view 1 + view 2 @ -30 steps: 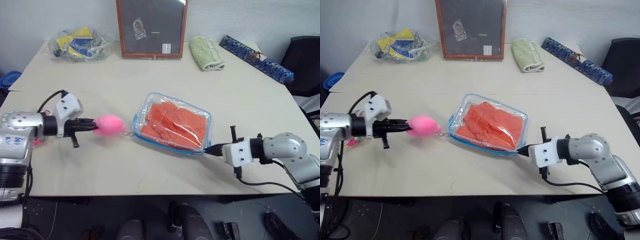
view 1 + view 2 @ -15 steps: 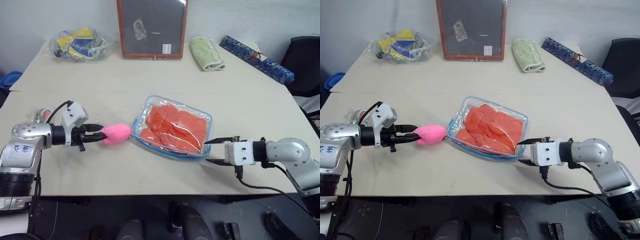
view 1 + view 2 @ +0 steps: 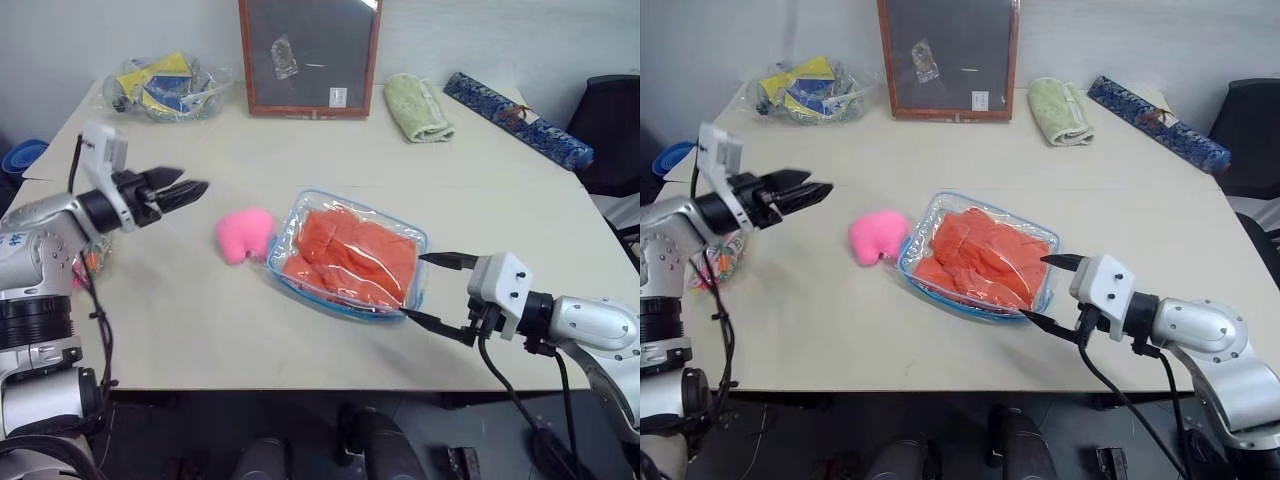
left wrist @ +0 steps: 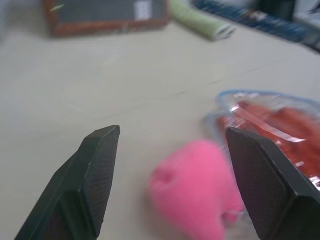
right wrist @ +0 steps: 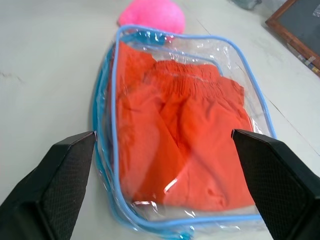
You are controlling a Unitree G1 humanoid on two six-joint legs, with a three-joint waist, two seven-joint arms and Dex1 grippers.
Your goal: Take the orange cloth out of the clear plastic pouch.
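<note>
Orange cloth (image 5: 180,145) inside clear plastic pouch (image 5: 114,95) on surface (image 3: 300,150); left tool (image 3: 186,186) spread apart, raised; right tool (image 3: 432,290) spread apart beside pouch

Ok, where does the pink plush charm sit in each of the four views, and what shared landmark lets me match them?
Left eye view: pink plush charm on the table, touching the clear plastic pouch at the end towards the robot's left.
Right eye view: same spot, left of centre.
Left wrist view: low, between the left gripper fingers, blurred.
Right wrist view: at the pouch's far end.
Shared landmark: the orange cloth inside the pouch.
</note>
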